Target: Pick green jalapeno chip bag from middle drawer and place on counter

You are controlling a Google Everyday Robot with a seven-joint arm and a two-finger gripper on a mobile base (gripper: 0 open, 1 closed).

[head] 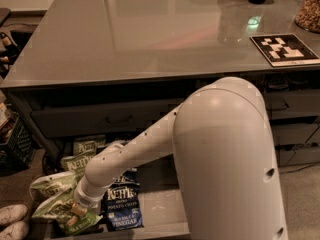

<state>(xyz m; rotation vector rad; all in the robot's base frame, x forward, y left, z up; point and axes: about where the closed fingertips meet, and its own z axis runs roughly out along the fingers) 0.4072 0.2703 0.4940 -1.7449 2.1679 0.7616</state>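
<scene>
The middle drawer [162,206] stands pulled open below the counter [150,29]. Several light green Kettle chip bags lie at its left end. One green jalapeno chip bag [62,215] lies at the front left corner. A dark blue Kettle bag [120,206] lies just right of it. My arm reaches down and left into the drawer. The gripper [76,212] is down on the front green bag, its tip hidden against the crinkly bag. My big white arm link hides the right part of the drawer.
A black-and-white patterned board [285,49] lies on the counter at the right, and a jar [307,6] stands at the far right corner. Closed drawers [107,119] sit above the open one. White shoes [12,221] and a dark crate [15,144] are on the floor at the left.
</scene>
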